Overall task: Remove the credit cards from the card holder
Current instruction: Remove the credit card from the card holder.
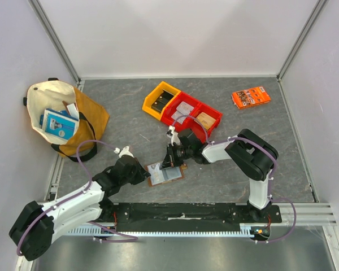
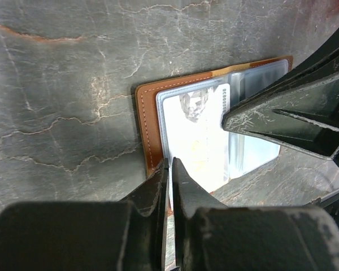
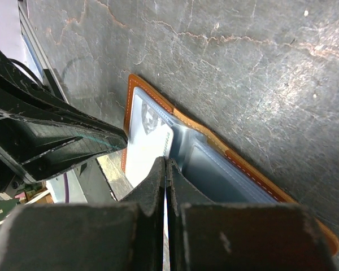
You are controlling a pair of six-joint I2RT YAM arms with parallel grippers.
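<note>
The brown card holder (image 1: 165,173) lies open and flat on the grey table, between the two arms. Its pale blue-grey sleeves face up inside the leather border (image 2: 144,124) (image 3: 243,164). A white credit card (image 2: 198,141) (image 3: 147,141) with a small picture lies on its left half. My left gripper (image 1: 147,176) (image 2: 170,162) comes in from the left, jaws all but together, tips down on the card's outer edge. My right gripper (image 1: 170,164) (image 3: 165,162) is shut, its tips at the card's inner edge by the fold. Whether either pinches the card is hidden.
A cream and mustard cloth bag (image 1: 62,116) holding a blue packet stands at the back left. A yellow bin (image 1: 161,99) and red bins (image 1: 192,116) sit just behind the right gripper. An orange printed packet (image 1: 251,96) lies at the back right.
</note>
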